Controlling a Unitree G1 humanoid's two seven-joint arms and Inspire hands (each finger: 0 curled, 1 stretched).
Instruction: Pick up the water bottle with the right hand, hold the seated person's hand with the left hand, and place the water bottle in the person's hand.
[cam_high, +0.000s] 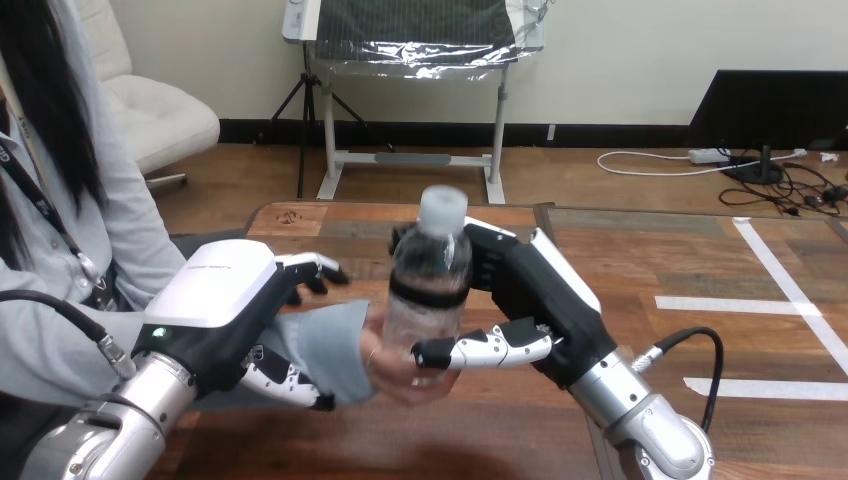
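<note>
While right hand (528, 285) clasps it, bottle (430, 272) stands upright.

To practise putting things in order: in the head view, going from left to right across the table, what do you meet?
From the left: left hand → person's wrist → water bottle → right hand → white tape lines.

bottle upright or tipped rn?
Upright: the water bottle stands vertical, cap on top, right robot hand curled round it, base touching the person's hand.
</note>
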